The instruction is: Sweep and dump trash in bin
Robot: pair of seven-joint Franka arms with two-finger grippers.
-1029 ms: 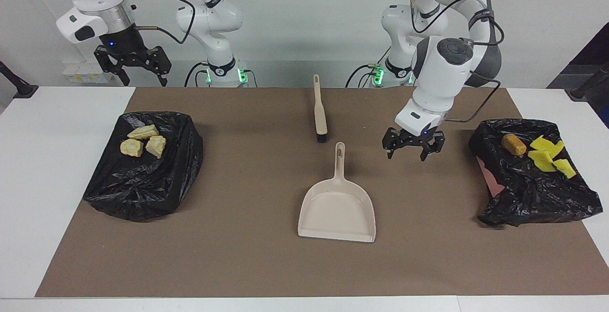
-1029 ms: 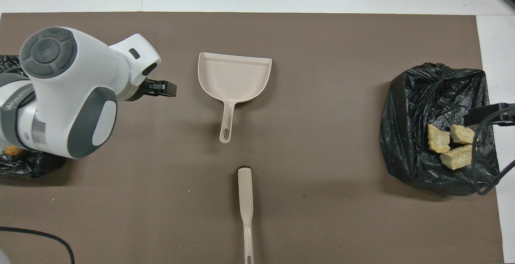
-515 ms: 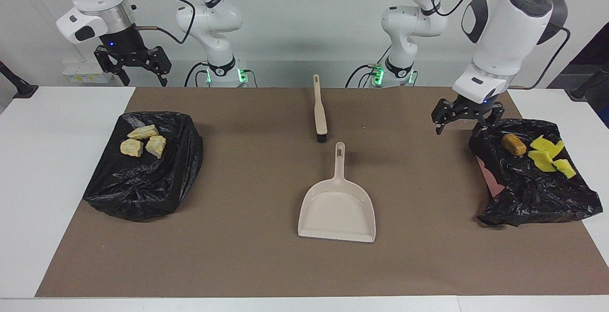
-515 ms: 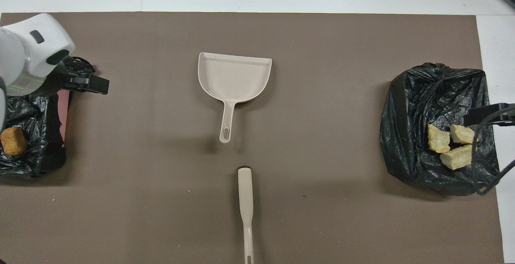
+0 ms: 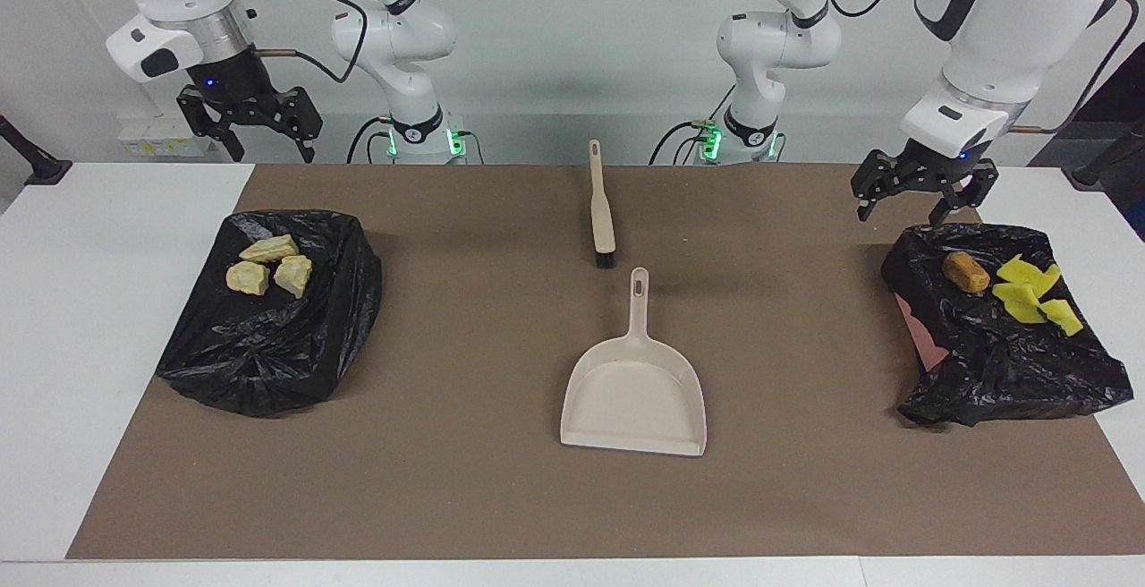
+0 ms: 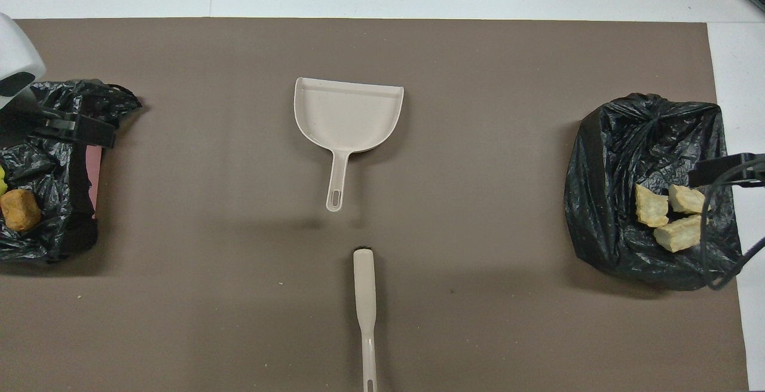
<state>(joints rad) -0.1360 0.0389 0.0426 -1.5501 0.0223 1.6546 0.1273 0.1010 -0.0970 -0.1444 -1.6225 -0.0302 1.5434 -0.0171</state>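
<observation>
Bright, even overhead light; soft shadows; sharp focus.

In the overhead view the left gripper (image 6: 72, 129) and the black bag (image 6: 57, 165) under it are cut by the frame edge, the yellow sponge pieces (image 6: 2, 180) show only a sliver, and the brush (image 6: 365, 314) handle leaves the bottom edge.
</observation>
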